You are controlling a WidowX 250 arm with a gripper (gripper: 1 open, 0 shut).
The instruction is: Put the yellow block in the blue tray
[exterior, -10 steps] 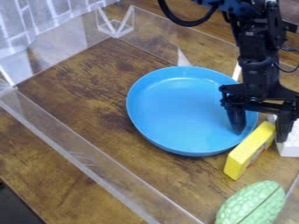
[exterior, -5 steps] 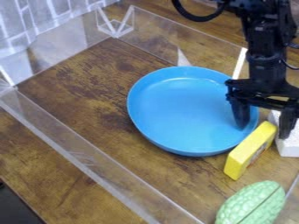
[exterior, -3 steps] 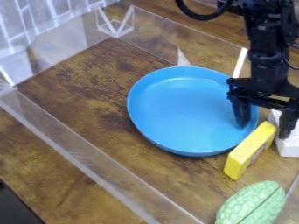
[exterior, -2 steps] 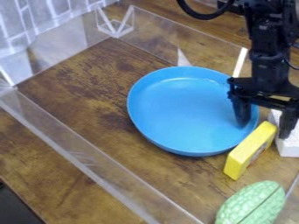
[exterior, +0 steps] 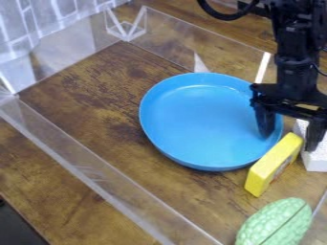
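Block (exterior: 274, 164) not in tray (exterior: 179, 129) yet: lies on desk (exterior: 90, 96) at tray's 4 o'clock rim. Claw (exterior: 289, 127) spread, poised over its far end, nothing gripped. Grasp, lift, drop all left.

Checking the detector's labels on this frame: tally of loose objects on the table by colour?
Blue: 1, the blue tray
Yellow: 1, the yellow block
Green: 1, the green ribbed object
White: 1, the white block, partly behind the open gripper
Total: 4
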